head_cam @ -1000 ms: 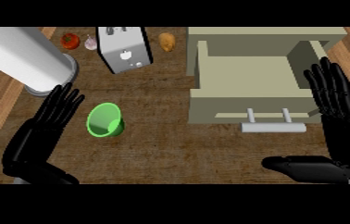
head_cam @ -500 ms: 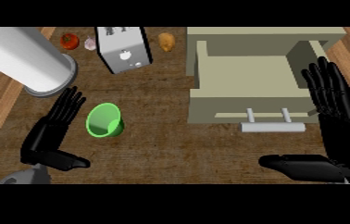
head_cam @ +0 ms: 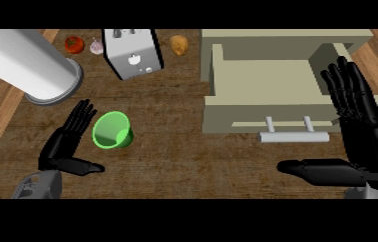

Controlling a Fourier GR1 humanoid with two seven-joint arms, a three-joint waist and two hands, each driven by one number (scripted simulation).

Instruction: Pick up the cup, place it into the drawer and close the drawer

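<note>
Green cup (head_cam: 112, 130) just beside open left hand (head_cam: 66, 145).

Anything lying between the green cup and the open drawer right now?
No. In the head view, only bare wooden counter separates the green cup from the open drawer; the toaster stands farther back, off that line.

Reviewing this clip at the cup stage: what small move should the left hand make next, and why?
Probably slide the left hand a little to its right and curl its fingers round the green cup. The hand is open beside the cup, apparently not yet gripping it, the cup stands on the counter, and the drawer is already open to receive it.
</note>
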